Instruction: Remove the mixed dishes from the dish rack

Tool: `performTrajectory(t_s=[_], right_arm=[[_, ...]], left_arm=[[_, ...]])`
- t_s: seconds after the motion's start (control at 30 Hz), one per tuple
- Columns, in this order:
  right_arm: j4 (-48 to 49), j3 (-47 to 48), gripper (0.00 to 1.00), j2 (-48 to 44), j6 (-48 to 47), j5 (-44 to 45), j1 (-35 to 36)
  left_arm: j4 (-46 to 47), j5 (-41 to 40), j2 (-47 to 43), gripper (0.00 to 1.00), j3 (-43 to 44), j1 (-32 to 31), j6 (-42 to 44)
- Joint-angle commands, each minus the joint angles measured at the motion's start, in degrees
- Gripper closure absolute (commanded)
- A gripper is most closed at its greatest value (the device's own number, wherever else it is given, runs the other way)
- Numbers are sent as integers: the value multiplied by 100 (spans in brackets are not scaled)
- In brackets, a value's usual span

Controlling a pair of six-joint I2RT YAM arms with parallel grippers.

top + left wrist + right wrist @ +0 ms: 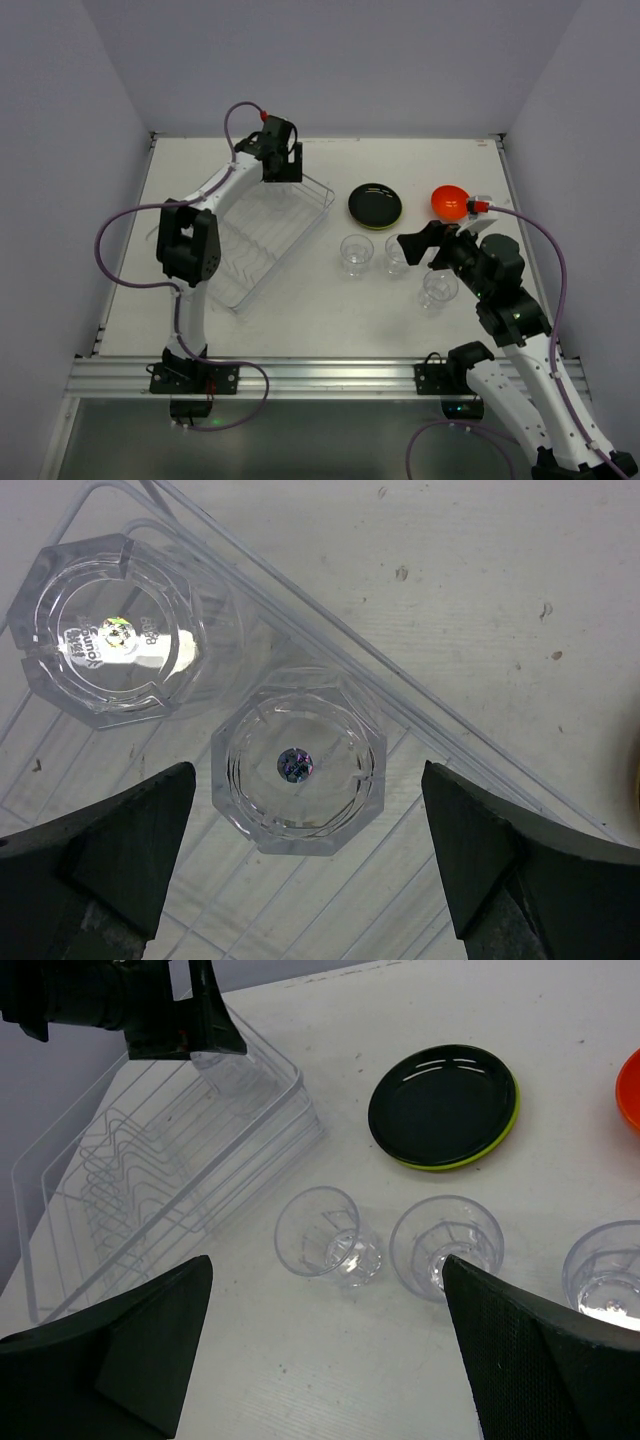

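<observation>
Left gripper (306, 815) hung with jaws spread wide over the far end of the large silvery wire dish rack (150, 1160), above a small clear plastic cup (300, 762) with a second clear cup (115, 630) beside it, both in the rack. Right gripper (326, 1290) was likewise spread wide, holding nothing, over the table (500, 1000). Near it stood three more clear cups (445, 1245), a round black plate (440, 1100) stacked on a round lime-green plate (472, 1158), and a small orange-red bowl (630, 1085).
</observation>
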Motion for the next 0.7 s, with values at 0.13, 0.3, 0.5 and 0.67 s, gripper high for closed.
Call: performTrajectory(t_s=[0.13, 0.3, 0.5, 0.67], right_arm=[[247, -21, 1, -25, -83, -188, 15], [282, -38, 1, 19, -91, -215, 15], [300, -56, 1, -42, -118, -277, 24], [282, -47, 1, 28, -127, -312, 24]], left_arm=[[94, -152, 58, 1, 109, 14, 223], [183, -55, 146, 8, 74, 49, 179], [209, 77, 190, 11, -32, 180, 117], [367, 217, 208, 13, -138, 189, 126]])
